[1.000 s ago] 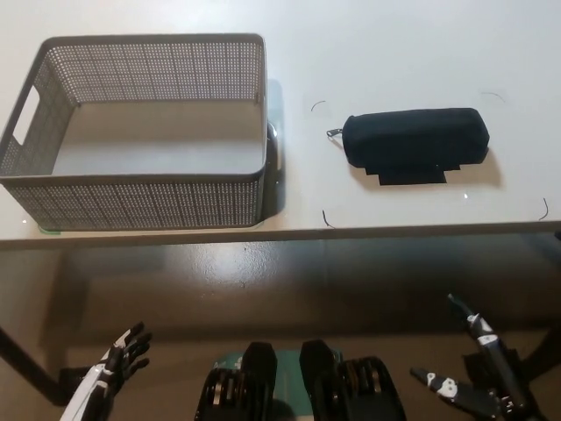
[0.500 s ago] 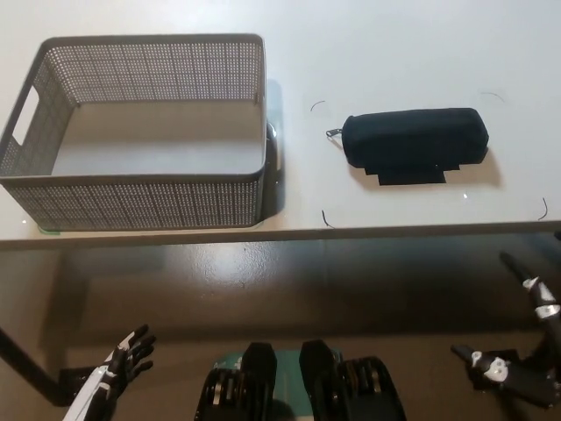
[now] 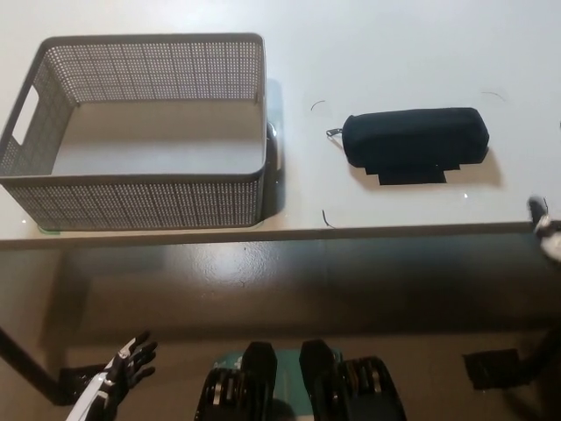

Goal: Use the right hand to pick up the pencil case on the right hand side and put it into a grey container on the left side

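Pencil case [image 3: 414, 139]: I see it lying on its side on the table [image 3: 386, 53], right of the basket [image 3: 140, 132], untouched.
Basket: grey, on the table's left part.
Right hand [image 3: 545, 230]: only a tip shows at the right edge; I cannot tell its state.
Left hand [image 3: 118, 375]: resting low at lower left, fingers spread, holding nothing.

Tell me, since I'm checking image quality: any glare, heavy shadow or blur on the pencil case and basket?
Head view: the black pencil case is sharp but so dark its surface detail is lost; the grey container is crisp, casting a soft shadow to its right; the table is evenly lit, without hard glare; below its edge is dim.
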Controlling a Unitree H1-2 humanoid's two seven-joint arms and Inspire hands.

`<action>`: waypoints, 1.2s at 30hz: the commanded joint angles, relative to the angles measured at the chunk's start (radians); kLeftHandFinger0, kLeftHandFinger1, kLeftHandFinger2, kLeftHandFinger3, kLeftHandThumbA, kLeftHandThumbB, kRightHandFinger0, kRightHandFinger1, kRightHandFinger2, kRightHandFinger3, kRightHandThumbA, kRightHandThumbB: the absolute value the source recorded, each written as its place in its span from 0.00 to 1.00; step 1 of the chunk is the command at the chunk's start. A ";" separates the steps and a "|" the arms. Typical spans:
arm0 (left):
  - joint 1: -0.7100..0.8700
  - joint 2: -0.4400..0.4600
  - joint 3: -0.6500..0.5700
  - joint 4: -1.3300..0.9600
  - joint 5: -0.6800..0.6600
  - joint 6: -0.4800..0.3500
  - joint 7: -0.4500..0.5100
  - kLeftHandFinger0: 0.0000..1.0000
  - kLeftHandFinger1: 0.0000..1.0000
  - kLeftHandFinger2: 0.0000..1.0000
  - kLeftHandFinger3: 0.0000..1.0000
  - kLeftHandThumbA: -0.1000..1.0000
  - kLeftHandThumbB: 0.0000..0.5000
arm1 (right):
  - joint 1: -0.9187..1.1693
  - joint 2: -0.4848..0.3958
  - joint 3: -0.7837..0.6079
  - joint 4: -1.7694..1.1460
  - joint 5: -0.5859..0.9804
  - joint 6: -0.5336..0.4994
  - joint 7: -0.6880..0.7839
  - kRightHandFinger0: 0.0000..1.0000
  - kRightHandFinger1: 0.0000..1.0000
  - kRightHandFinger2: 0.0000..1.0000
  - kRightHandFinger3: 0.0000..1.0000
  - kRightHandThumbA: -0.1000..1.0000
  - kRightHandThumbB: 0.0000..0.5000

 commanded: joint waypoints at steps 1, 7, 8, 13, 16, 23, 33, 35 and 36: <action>0.003 0.030 0.010 0.001 -0.032 -0.065 -0.033 1.00 1.00 1.00 1.00 1.00 0.78 | -0.130 -0.077 0.020 0.007 -0.104 0.141 0.116 1.00 1.00 1.00 1.00 0.45 1.00; 0.013 0.028 0.008 0.007 -0.012 -0.089 -0.027 1.00 1.00 1.00 1.00 1.00 0.77 | -0.263 -0.128 0.084 0.112 -0.113 0.175 0.174 1.00 1.00 1.00 1.00 0.50 1.00; 0.013 0.028 0.007 0.008 -0.006 -0.098 -0.024 1.00 1.00 1.00 1.00 1.00 0.79 | -0.291 -0.136 0.098 0.141 -0.114 0.174 0.183 1.00 1.00 1.00 1.00 0.52 1.00; 0.022 0.024 0.010 0.003 -0.022 -0.078 -0.028 1.00 1.00 1.00 1.00 1.00 0.80 | -0.407 -0.152 0.156 0.275 -0.102 0.160 0.212 1.00 1.00 1.00 1.00 0.57 1.00; 0.024 0.025 0.008 0.003 -0.013 -0.085 -0.026 1.00 1.00 1.00 1.00 1.00 0.80 | -0.469 -0.157 0.187 0.356 -0.100 0.163 0.234 1.00 1.00 1.00 1.00 0.81 0.97; 0.023 0.023 0.008 0.008 -0.010 -0.089 -0.027 1.00 1.00 1.00 1.00 1.00 0.73 | -0.565 -0.150 0.211 0.532 0.008 0.080 0.260 1.00 1.00 1.00 1.00 1.00 1.00; 0.015 0.028 0.009 0.023 -0.006 -0.117 -0.034 1.00 1.00 1.00 1.00 1.00 0.71 | -0.723 -0.113 0.282 0.762 0.060 0.106 0.364 1.00 1.00 1.00 1.00 1.00 1.00; 0.014 0.029 0.008 0.022 -0.014 -0.100 -0.039 1.00 1.00 1.00 1.00 1.00 0.75 | -0.766 -0.104 0.309 0.808 0.057 0.113 0.387 1.00 1.00 1.00 1.00 1.00 1.00; 0.014 0.029 0.008 0.023 -0.013 -0.104 -0.039 1.00 1.00 1.00 1.00 1.00 0.77 | -0.779 -0.100 0.318 0.824 0.056 0.117 0.393 1.00 1.00 1.00 1.00 1.00 1.00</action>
